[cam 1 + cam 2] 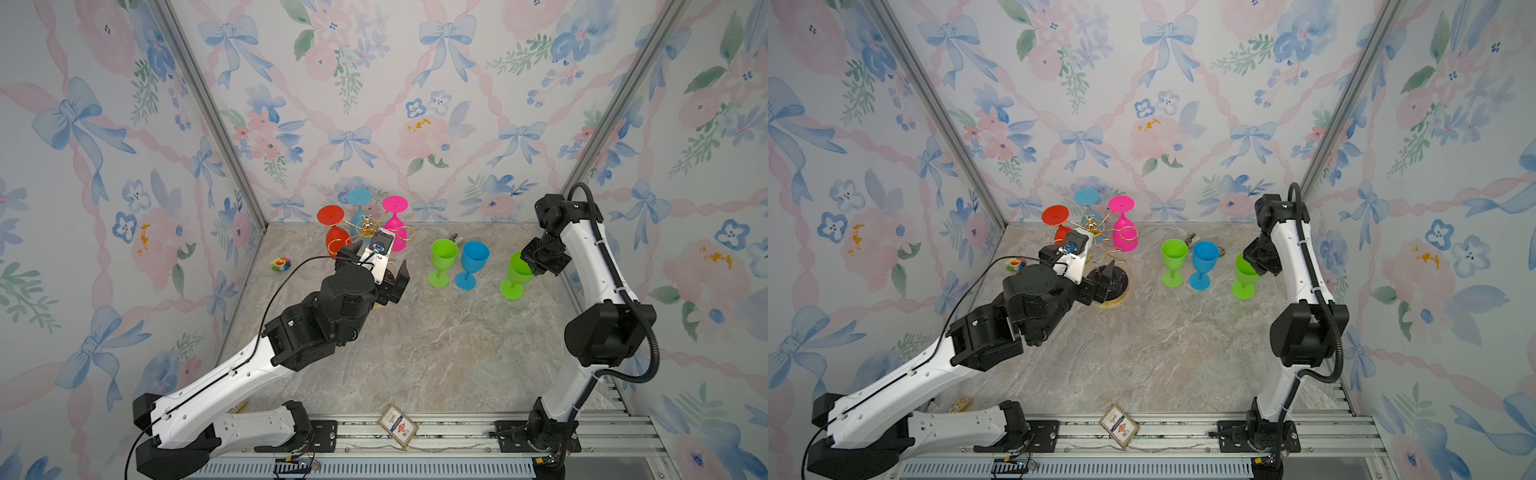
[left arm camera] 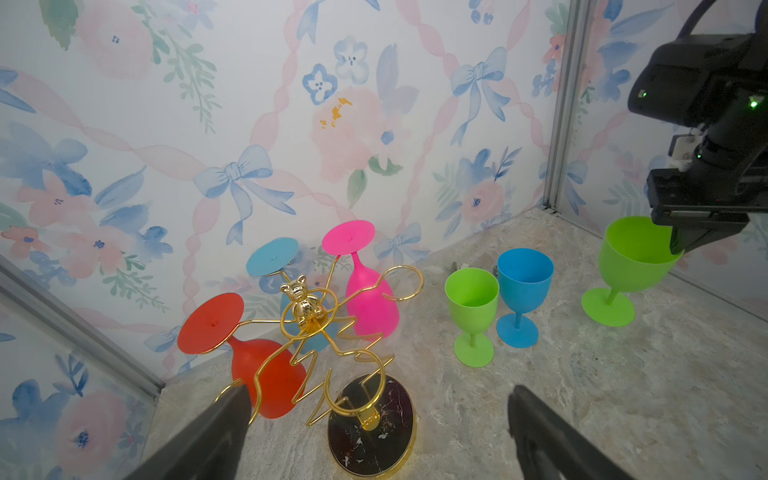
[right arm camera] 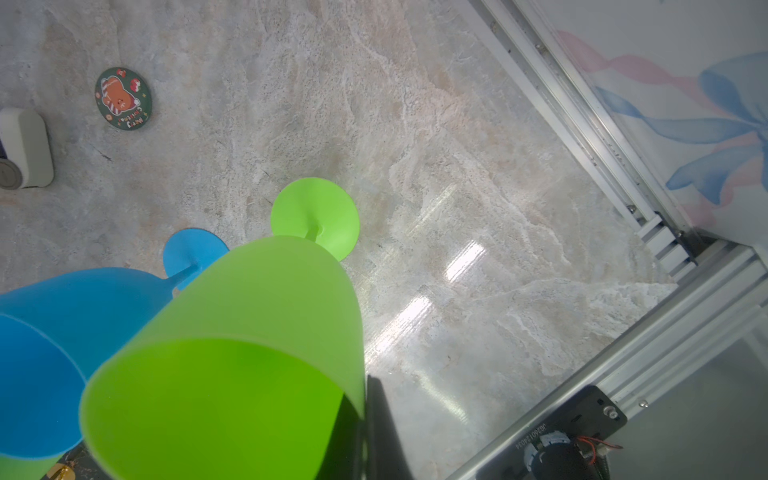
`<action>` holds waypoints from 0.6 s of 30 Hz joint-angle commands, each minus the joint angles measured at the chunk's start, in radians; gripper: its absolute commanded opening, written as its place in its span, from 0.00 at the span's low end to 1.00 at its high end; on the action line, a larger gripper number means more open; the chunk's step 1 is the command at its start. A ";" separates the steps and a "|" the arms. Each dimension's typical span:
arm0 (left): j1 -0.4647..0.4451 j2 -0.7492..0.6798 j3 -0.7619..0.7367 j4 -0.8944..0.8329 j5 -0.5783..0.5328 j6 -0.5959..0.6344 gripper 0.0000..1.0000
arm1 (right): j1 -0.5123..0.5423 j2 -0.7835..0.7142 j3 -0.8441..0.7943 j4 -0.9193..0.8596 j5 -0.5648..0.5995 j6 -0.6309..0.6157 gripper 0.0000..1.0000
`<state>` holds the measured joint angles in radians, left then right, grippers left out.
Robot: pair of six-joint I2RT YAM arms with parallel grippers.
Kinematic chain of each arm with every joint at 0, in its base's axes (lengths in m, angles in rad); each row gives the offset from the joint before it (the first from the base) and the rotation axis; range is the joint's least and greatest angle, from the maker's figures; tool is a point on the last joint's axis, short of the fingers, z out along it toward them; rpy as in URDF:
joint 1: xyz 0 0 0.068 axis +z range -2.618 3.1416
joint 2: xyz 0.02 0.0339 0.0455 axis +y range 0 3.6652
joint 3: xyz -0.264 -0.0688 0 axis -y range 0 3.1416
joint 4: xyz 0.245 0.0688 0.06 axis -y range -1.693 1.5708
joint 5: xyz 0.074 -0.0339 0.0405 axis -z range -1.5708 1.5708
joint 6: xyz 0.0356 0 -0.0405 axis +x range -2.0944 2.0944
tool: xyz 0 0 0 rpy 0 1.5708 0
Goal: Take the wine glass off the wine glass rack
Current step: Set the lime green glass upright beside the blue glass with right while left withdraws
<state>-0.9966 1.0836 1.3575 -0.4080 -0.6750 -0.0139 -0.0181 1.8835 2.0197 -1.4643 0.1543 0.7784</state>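
The gold wire wine glass rack (image 1: pixel 366 227) (image 1: pixel 1093 225) (image 2: pixel 301 301) stands at the back left on its round black base (image 2: pixel 372 424). A red wine glass (image 1: pixel 336 239) (image 2: pixel 266 374), a blue one (image 2: pixel 272 256) and a pink one (image 1: pixel 395 232) (image 2: pixel 370 303) hang from it upside down. My left gripper (image 1: pixel 375 261) (image 1: pixel 1079 262) (image 2: pixel 378 395) is open, just in front of the rack above its base, holding nothing. On the right, my right gripper (image 1: pixel 536 266) (image 2: pixel 677 245) (image 3: pixel 365 415) is shut on the rim of a green wine glass (image 1: pixel 517 274) (image 2: pixel 631 257) (image 3: pixel 249 332), which leans a little with its foot off the table.
A second green glass (image 1: pixel 442 257) and a blue glass (image 1: pixel 471 262) stand upright between the rack and the held glass. A small colourful toy (image 1: pixel 280 264) lies by the left wall. A round coaster (image 3: pixel 123 98) and a white device (image 3: pixel 25 147) lie behind the glasses. A card (image 1: pixel 397 425) rests on the front rail.
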 commanded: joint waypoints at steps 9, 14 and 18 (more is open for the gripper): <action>0.264 0.046 0.103 -0.131 0.145 -0.104 0.98 | 0.009 0.097 0.121 -0.004 -0.015 -0.008 0.00; 0.438 0.031 0.110 -0.134 0.260 -0.115 0.98 | 0.039 0.149 0.178 -0.012 -0.027 0.001 0.00; 0.553 0.043 0.112 -0.133 0.324 -0.121 0.98 | 0.055 0.196 0.224 -0.028 -0.047 0.013 0.00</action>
<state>-0.4953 1.1286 1.4460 -0.5304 -0.4328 -0.1143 0.0219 2.0453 2.2021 -1.4551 0.1268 0.7784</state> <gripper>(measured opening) 0.979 0.046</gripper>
